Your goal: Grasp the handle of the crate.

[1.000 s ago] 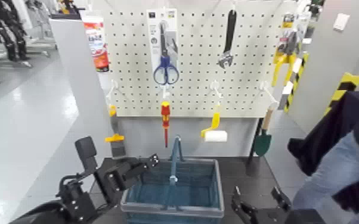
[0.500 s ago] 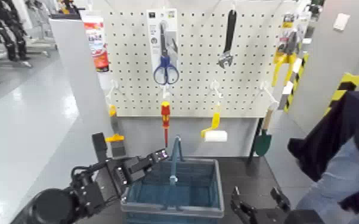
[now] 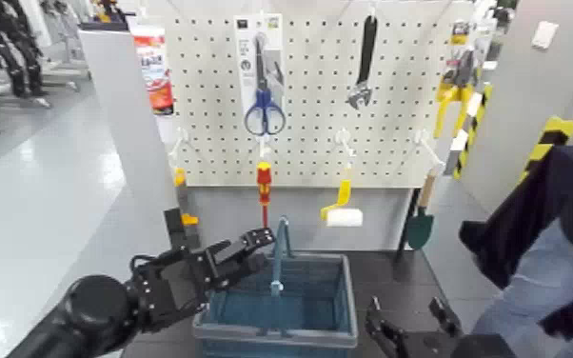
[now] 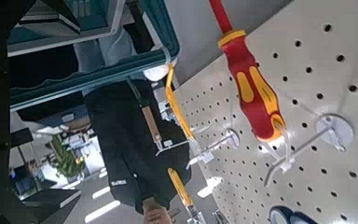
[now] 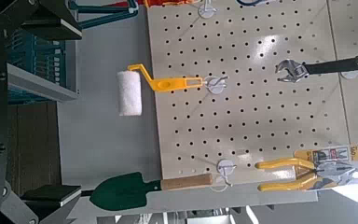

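Observation:
The blue-grey slatted crate (image 3: 295, 303) stands low in the middle of the head view, in front of the pegboard. Its thin teal handle (image 3: 278, 249) stands upright over the crate's middle. My left gripper (image 3: 219, 238) is open, just left of the handle at about its height, with one finger (image 3: 255, 239) close beside the bar; nothing is in it. The left wrist view shows the handle (image 4: 164, 35) close by. My right gripper (image 3: 408, 324) is open and empty, low to the right of the crate. The right wrist view shows the crate (image 5: 39, 56).
A pegboard (image 3: 314, 133) behind the crate holds scissors (image 3: 265, 112), a wrench (image 3: 364, 67), a red-and-yellow screwdriver (image 3: 264, 190), a paint roller (image 3: 342, 211), a trowel (image 3: 422, 221) and pliers (image 3: 454, 90). A person (image 3: 547, 238) stands at the right.
My left arm has moved right and forward, bringing its open gripper from the crate's left side up beside the handle. The right gripper has stayed where it was.

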